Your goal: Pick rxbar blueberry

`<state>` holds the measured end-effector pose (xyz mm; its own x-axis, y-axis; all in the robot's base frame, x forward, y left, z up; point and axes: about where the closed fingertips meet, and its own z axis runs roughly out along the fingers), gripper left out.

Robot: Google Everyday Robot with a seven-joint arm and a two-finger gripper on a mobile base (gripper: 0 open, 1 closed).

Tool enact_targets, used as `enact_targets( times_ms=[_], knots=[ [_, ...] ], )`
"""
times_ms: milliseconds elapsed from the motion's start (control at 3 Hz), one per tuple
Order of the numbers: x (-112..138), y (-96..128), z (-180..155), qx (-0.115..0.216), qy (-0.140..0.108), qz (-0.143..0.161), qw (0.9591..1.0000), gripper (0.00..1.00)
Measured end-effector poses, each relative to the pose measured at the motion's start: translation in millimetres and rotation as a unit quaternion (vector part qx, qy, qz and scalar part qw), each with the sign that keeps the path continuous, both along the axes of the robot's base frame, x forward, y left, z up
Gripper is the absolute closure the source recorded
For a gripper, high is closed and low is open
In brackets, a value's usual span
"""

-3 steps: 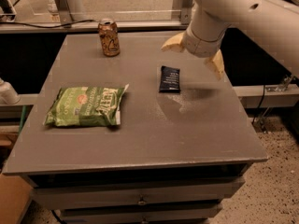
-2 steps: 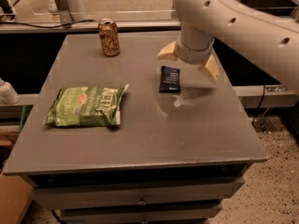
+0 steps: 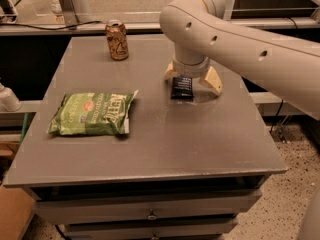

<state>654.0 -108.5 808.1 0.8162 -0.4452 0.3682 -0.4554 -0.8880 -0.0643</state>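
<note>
The rxbar blueberry [image 3: 182, 88] is a small flat dark navy bar lying on the grey table [image 3: 165, 139], right of centre. Its far end is hidden under my arm. My gripper [image 3: 192, 79] hangs right above the bar, its two tan fingers [image 3: 212, 80] spread wide apart, one to the left and one to the right of the bar's far end. The gripper is open and holds nothing.
A large green chip bag [image 3: 94, 114] lies at the table's left. A brown-gold drink can [image 3: 117, 40] stands upright at the back left. My white arm [image 3: 250, 39] reaches in from the right. The table's front edge has drawers below.
My gripper has moved left and down, from beside the bar's right to directly over it, fingers now straddling its far end. The bar, bag and can have not moved.
</note>
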Motion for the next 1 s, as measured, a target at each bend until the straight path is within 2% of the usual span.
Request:
enact_targets(
  times_ms=[333, 1000],
  knots=[
    [1.9, 7.8, -0.2, -0.011, 0.004, -0.006, 0.9999, 0.41],
    [1.9, 7.8, 15.9, -0.011, 0.004, -0.006, 0.9999, 0.88]
  ],
)
